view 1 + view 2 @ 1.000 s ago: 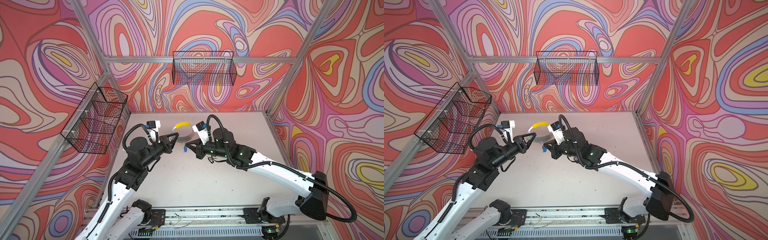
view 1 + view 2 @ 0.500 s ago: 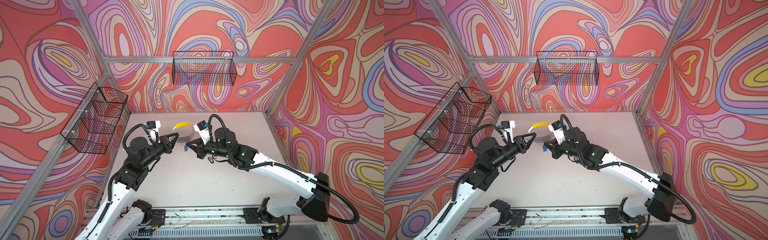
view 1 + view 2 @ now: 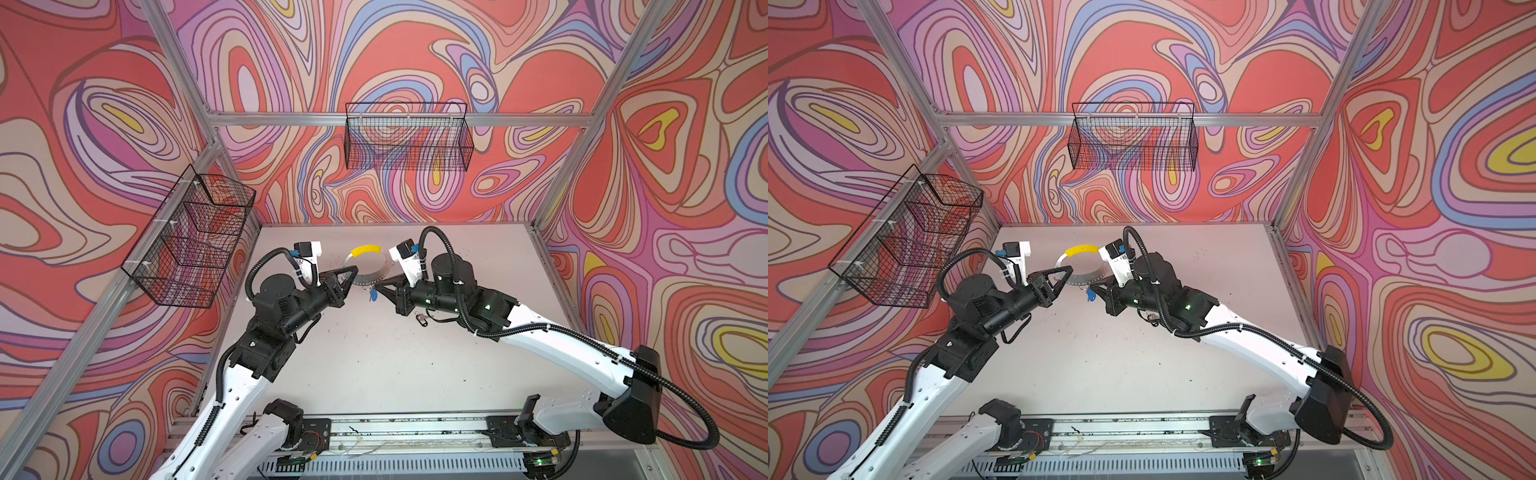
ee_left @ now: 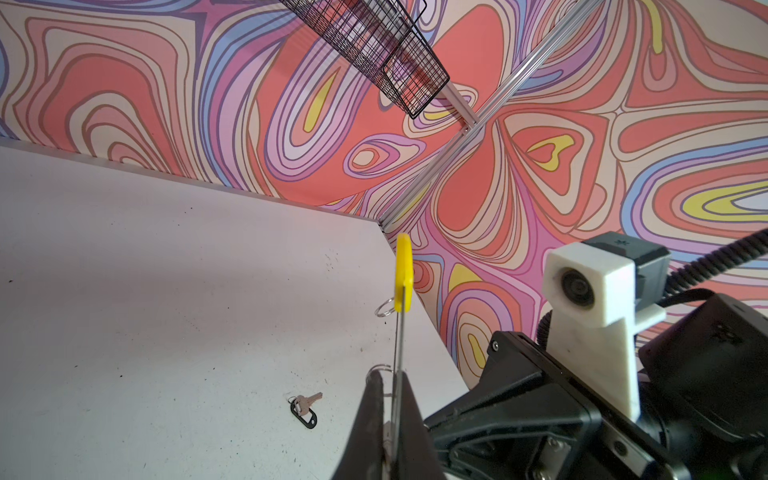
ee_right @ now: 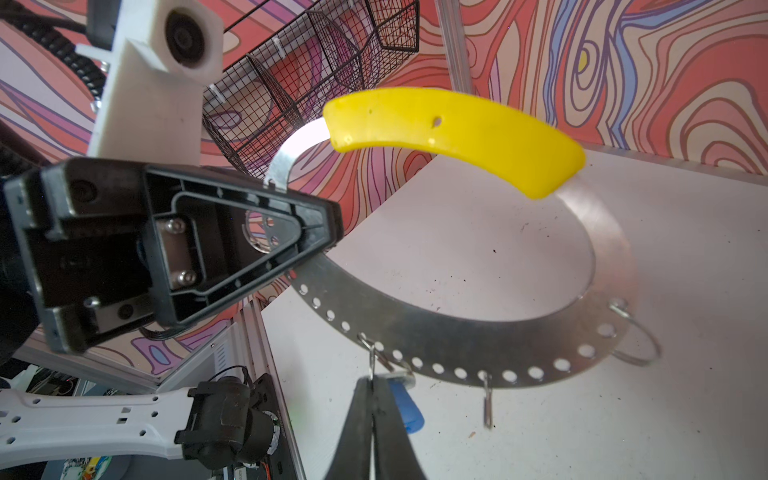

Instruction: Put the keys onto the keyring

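Observation:
My left gripper [image 3: 353, 272] [image 3: 1068, 272] is shut on the keyring [image 3: 365, 279] [image 3: 1088, 276], a flat grey perforated ring held upright above the table with its yellow sleeve [image 3: 365, 250] on top. The left wrist view shows the keyring [image 4: 398, 332] edge-on between the closed jaws [image 4: 390, 382]. My right gripper [image 3: 376, 286] [image 5: 372, 382] is shut on the small wire ring of the blue-tagged key [image 5: 409, 409] [image 3: 374, 296], right at the keyring's [image 5: 457, 353] lower rim. The black-tagged key [image 4: 305, 409] [image 3: 422, 320] lies flat on the table under the right arm.
Other small wire loops [image 5: 636, 345] hang from the keyring's rim. Black wire baskets hang on the left wall [image 3: 187, 241] and the back wall [image 3: 409, 139]. The white table [image 3: 374, 365] is bounded by aluminium frame posts and patterned walls.
The right arm has shifted only very slightly. Both grips are the same as before.

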### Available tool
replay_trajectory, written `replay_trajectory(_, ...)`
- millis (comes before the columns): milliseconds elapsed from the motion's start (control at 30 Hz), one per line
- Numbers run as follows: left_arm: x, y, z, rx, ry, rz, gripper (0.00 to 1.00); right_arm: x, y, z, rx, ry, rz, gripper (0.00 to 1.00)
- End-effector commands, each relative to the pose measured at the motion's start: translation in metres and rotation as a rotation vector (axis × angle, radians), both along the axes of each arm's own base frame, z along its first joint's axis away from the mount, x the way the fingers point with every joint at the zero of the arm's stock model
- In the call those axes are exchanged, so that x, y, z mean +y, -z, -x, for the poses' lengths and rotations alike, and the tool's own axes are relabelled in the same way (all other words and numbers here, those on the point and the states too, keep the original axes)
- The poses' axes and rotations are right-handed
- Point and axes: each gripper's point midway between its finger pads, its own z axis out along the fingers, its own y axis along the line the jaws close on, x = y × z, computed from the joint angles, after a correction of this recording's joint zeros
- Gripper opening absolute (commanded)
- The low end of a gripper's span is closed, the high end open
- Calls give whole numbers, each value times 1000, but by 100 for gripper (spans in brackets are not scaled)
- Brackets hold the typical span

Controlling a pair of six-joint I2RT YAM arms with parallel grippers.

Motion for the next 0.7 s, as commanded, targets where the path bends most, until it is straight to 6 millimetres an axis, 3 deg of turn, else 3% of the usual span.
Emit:
replay_trajectory(0, -2, -14, 5, -46, 18, 24, 0, 2, 0, -3, -2, -3, -3, 0)
replay_trajectory(667, 2, -6, -3, -9, -22, 17, 0, 2, 4, 17, 3, -87, -1, 0)
